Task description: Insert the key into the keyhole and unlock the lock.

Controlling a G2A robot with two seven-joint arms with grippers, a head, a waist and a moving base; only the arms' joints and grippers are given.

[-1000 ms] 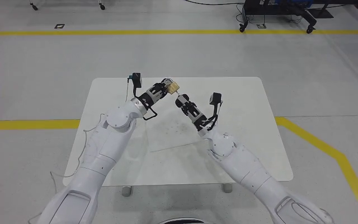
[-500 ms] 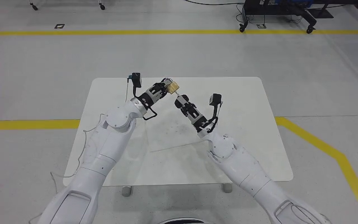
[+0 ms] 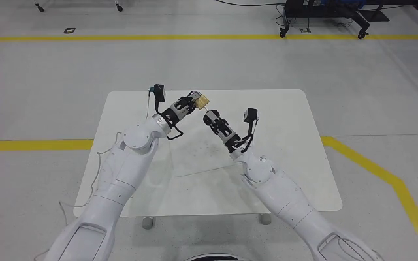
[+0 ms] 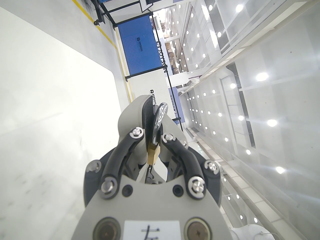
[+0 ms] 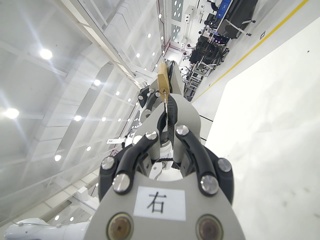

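Here, left pincer [image 3: 196,100] clamped on brass lock [image 3: 203,100], right pincer [image 3: 208,115] gripping key [image 5: 165,108], tip at keyhole [image 5: 163,91]

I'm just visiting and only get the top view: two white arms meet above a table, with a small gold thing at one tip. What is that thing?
Observer: A brass lock, clamped in the left gripper. The right wrist view shows its keyhole facing the other arm.
Operator: And what does that other arm hold?
Observer: The right gripper is shut on a thin silver key, its blade pointing straight at the keyhole.
Operator: Is the key inside?
Observer: Its tip reaches the keyhole; how deep it goes, I cannot tell.
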